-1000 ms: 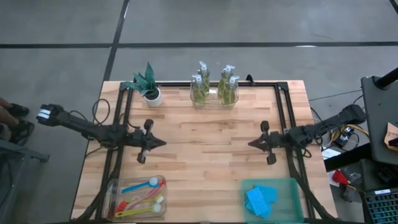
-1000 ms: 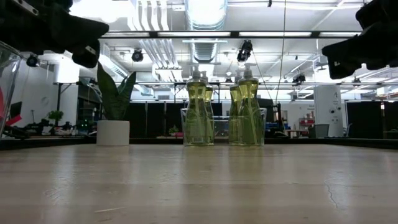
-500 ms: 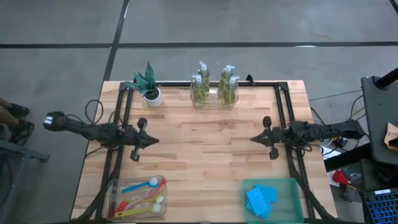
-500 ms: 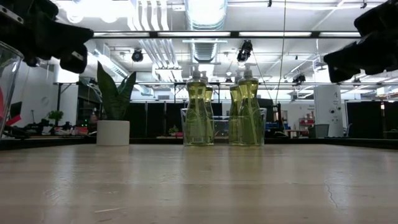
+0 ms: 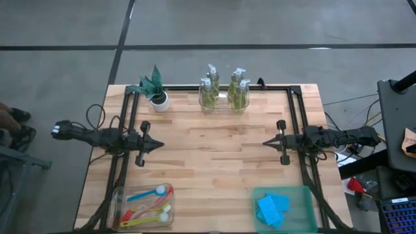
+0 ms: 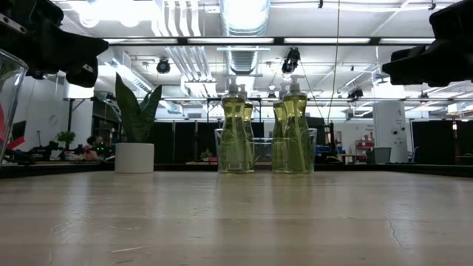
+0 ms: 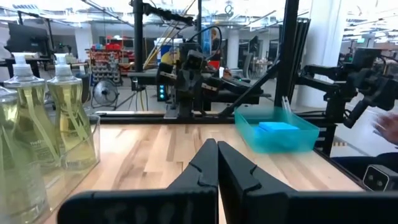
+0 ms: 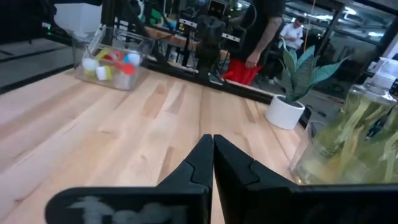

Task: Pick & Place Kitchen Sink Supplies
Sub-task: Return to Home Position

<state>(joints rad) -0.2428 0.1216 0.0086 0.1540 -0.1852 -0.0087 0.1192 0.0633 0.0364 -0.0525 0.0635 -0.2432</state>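
Soap bottles (image 5: 223, 95) stand grouped in a clear bin (image 5: 203, 108), far-edge side of both hands. Sponges (image 5: 270, 208) fill the green bin (image 5: 303, 192) near-edge side of my right hand (image 5: 266, 143); brushes (image 5: 146, 197) lie likewise beside my left hand (image 5: 154, 144). I judge the sorting by kind complete. Both hands: fingers together, empty, above the tabletop (image 5: 214, 162). No legible labels.

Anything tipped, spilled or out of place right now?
Nothing stands out: the soap bottles stand upright at the far edge, brushes lie in the clear bin, sponges in the green bin. The left gripper and right gripper are shut.
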